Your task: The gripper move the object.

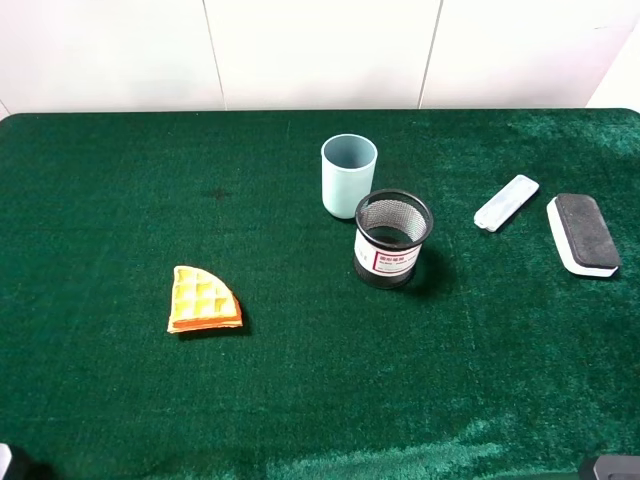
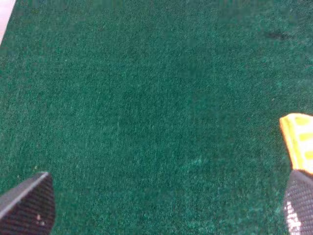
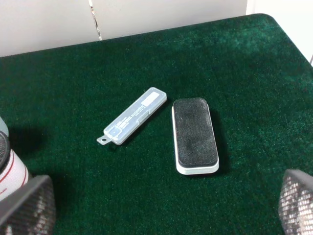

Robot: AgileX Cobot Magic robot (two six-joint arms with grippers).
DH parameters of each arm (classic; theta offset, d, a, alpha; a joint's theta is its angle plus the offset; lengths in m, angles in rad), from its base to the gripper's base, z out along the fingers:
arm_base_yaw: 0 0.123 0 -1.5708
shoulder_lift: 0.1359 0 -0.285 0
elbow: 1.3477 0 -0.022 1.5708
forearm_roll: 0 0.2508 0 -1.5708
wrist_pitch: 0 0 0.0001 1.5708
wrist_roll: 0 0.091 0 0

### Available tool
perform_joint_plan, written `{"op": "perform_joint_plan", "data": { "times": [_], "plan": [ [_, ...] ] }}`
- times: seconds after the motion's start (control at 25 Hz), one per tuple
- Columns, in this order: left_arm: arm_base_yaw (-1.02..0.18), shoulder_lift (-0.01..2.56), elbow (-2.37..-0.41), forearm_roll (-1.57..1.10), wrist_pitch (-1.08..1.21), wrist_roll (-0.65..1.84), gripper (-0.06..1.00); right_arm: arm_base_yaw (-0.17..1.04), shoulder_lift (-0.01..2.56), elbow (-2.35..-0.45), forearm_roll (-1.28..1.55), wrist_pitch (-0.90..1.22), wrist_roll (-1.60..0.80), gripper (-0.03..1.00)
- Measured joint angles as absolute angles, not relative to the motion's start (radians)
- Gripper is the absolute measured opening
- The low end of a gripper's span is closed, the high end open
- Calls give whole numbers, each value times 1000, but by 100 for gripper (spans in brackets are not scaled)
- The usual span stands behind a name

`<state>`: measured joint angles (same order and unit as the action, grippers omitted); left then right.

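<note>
The black wire-mesh pen cup (image 1: 392, 238) with a white label and red print stands upright near the middle of the green table. Its edge also shows at the border of the right wrist view (image 3: 10, 171). My right gripper (image 3: 161, 205) is open and empty, well short of the cup, with its fingertips (image 3: 27, 205) wide apart over bare cloth. My left gripper (image 2: 164, 205) is open and empty, with its fingertips (image 2: 29, 205) wide apart over bare cloth. In the high view only small dark bits of the arms show at the bottom corners.
A light-blue plastic cup (image 1: 348, 175) stands just behind the mesh cup. A yellow waffle piece (image 1: 203, 299) lies to the left and shows in the left wrist view (image 2: 298, 142). A clear plastic case (image 1: 506, 202) (image 3: 132, 116) and a black-and-white eraser (image 1: 583, 233) (image 3: 194, 134) lie to the right.
</note>
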<state>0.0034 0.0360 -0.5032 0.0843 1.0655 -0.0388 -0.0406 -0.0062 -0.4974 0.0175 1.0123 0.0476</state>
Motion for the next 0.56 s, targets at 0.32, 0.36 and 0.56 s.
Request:
{"op": "perform_joint_plan", "data": {
  "times": [0.32,0.36,0.56],
  "plan": [
    [3,-6,-503,78,1064,-22,94,-41,-6,-497,17,1012,48,70],
    [3,-6,-503,78,1064,-21,94,-41,-6,-497,17,1012,48,70],
    [3,-6,-503,78,1064,-19,94,-41,-6,-497,17,1012,48,70]
  ]
}}
